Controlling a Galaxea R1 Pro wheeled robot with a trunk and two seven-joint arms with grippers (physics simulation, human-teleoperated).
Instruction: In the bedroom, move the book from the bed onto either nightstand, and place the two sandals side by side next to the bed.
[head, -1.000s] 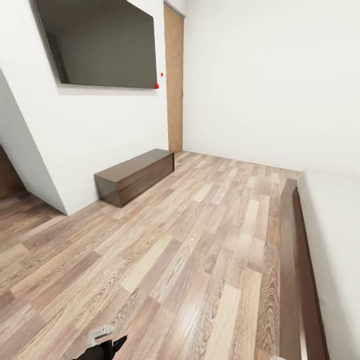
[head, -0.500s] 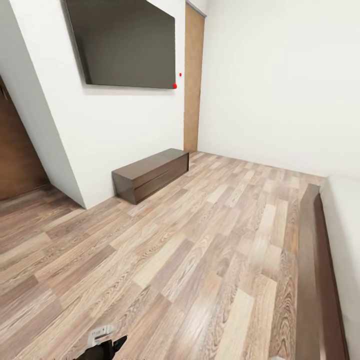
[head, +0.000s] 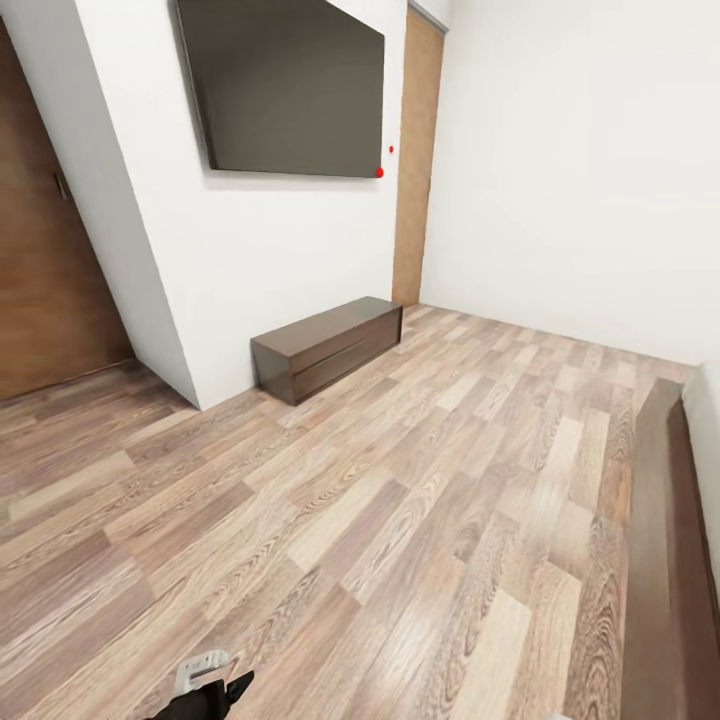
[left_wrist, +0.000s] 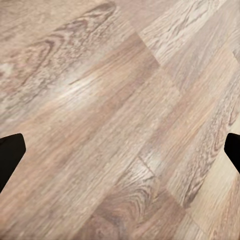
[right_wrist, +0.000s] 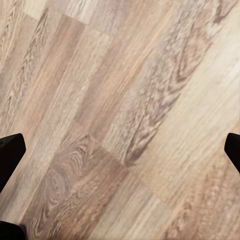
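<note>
**Bedroom floor seen, bed frame at the right edge**

Bed (head: 668, 560) is seen only as a dark wood frame and a strip of pale mattress along the head view's right edge, on the wood-plank floor (head: 400, 520). A low dark cabinet (head: 328, 345) is set against the white wall under a dark screen (head: 290, 85). Left gripper (left_wrist: 120, 150) and right gripper (right_wrist: 120, 150) are held wide apart over bare planks, nothing gripped.

1. I see open wood-plank floor (head: 380, 520) ahead, from my base to the far wall.
2. A low dark cabinet (head: 328, 345) stands against the left wall, under a wall-mounted screen (head: 285, 85).
3. The bed (head: 672, 560) frame borders the passage on the right.
4. Beneath the left claw (left_wrist: 120, 150) and right claw (right_wrist: 120, 150), both spread wide, I see bare floor.
</note>
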